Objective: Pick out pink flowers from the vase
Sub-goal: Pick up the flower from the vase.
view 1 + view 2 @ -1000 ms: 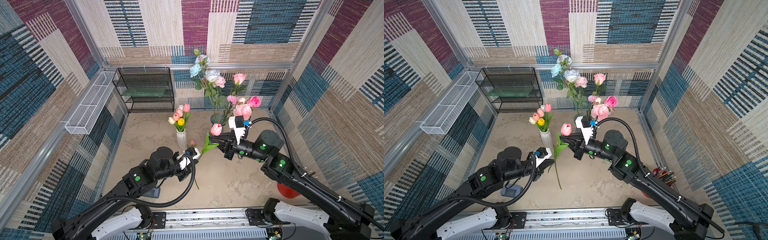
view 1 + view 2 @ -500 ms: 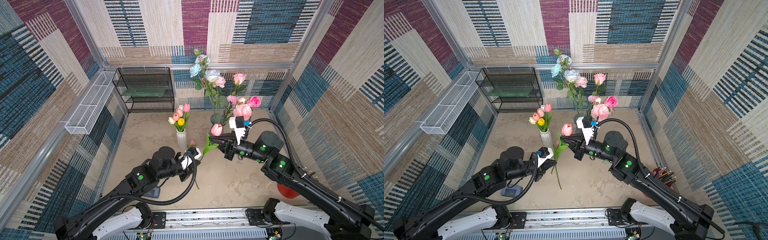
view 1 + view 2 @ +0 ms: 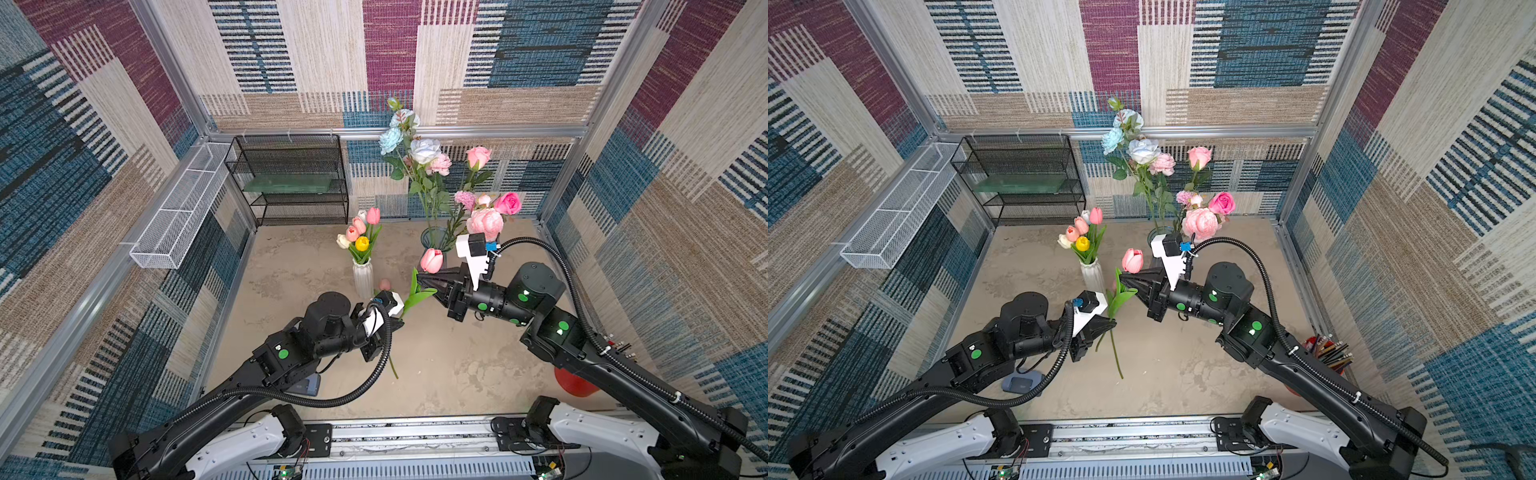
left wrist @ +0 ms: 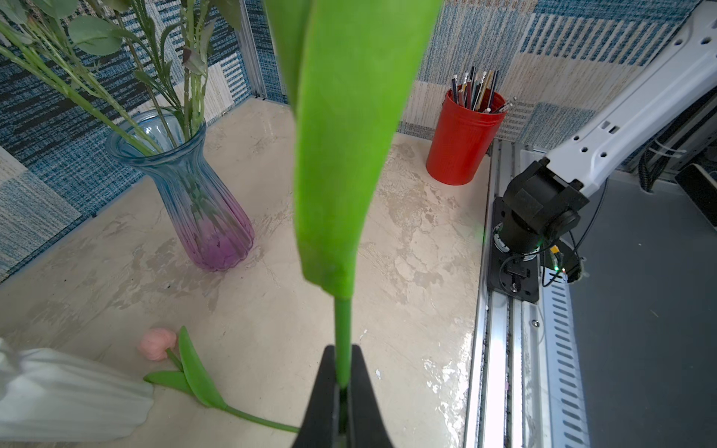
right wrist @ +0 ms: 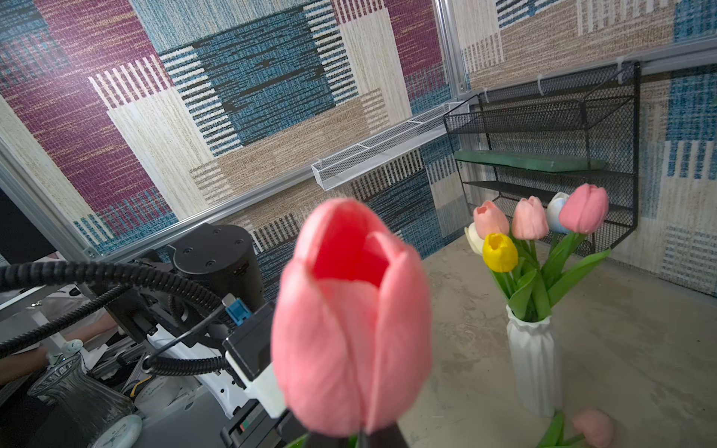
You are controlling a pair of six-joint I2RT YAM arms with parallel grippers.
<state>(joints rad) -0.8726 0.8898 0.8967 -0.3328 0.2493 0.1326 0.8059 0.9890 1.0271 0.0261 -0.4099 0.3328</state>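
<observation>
Now, both grippers on one held pink tulip (image 3: pixel 431 260), up in air. Right gripper (image 3: pixel 422 279) pinched shut just under bloom; left gripper (image 4: pixel 342 364) pinched shut low on stem. Best: one lets go first, no pulling apart. White vase (image 3: pixel 363 279) close on left, glass vase (image 4: pixel 194 201) just behind right gripper; open room near front. Other pink tulip (image 4: pixel 157 343) lies flat by white vase.

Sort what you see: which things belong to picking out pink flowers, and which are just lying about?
Job: held pink long-stemmed tulip; loose pink tulip on the beige table; white ribbed vase; blue-to-purple glass vase.
Lying about: red cup of pencils; black mesh shelf; white wire basket.
</observation>
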